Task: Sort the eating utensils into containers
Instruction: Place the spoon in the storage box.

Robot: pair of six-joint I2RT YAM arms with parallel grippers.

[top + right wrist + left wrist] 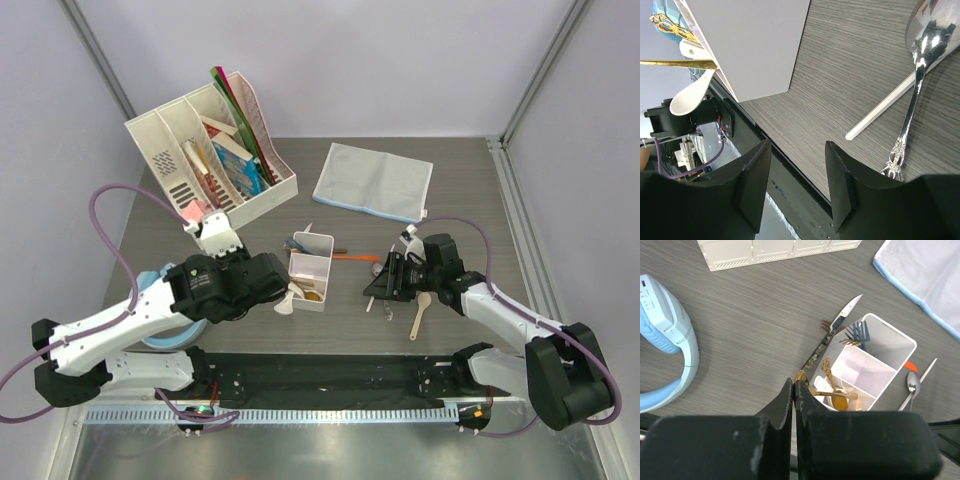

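The white divided container (pixel 311 268) stands mid-table, also in the left wrist view (pixel 890 340). It holds a blue fork (pixel 860 331), gold pieces and a white ceramic spoon (pixel 690 97). My left gripper (pixel 795 385) is at its near end, jaws shut above a gold spoon (pixel 840 394) whose bowl lies in the near compartment. A knife (pixel 832 335) lies left of the container. My right gripper (pixel 797 145) is open and empty, low over the table, right of the container. A silver spoon (pixel 920 75), a white stick (pixel 885 112), an orange-handled piece (pixel 352 258) and a wooden spoon (pixel 420 315) lie nearby.
A white file organizer (pixel 210 150) with books stands at the back left. A grey-blue cloth (pixel 375 180) lies at the back right. A blue and white rounded object (pixel 665 340) lies under the left arm. The black table front edge (pixel 790 165) is just below my right gripper.
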